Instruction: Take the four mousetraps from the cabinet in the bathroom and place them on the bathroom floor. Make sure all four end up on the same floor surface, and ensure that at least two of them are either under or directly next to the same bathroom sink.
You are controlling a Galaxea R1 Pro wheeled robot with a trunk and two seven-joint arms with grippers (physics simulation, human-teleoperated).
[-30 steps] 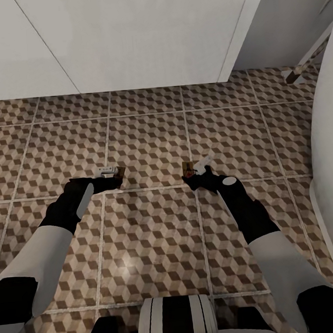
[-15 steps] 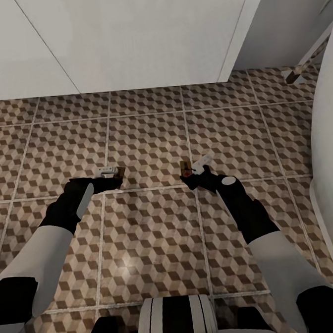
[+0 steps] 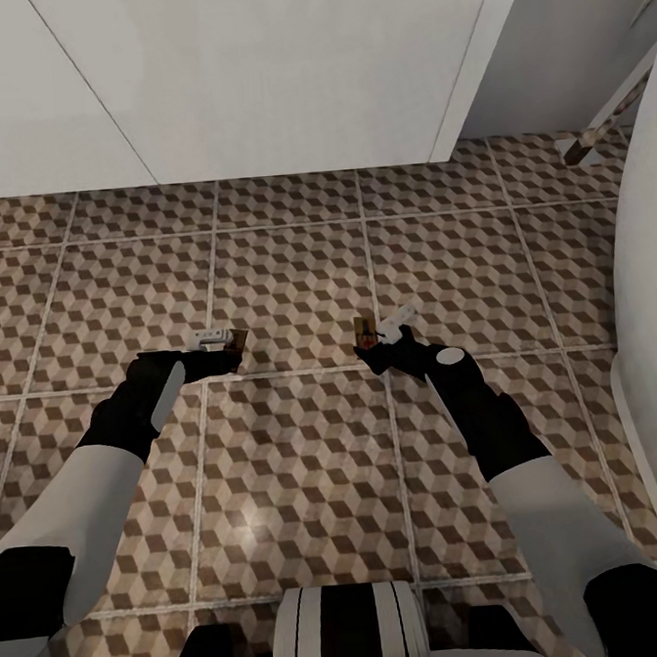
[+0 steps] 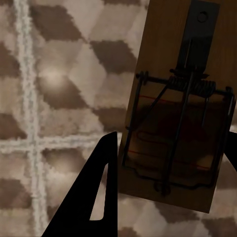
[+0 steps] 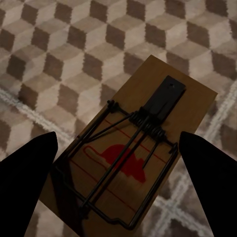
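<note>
Left gripper (image 3: 218,342): held low over the bathroom floor (image 3: 295,272); fingers spread apart, with a mousetrap (image 3: 235,341) seen between them.
Left mousetrap: a brown board with a dark wire spring, held above the tiles in the left wrist view (image 4: 180,113), near a grout crossing.
Right gripper (image 3: 388,336): also low, fingers set wide apart on either side of the other mousetrap (image 3: 365,333), holding it.
Right mousetrap: held above the tiles in the right wrist view (image 5: 133,148), red mark on the board, close to a grout line.
Sink (image 3: 252,69): its white vanity front is seen at the far edge of the floor, well apart from both traps.
</note>
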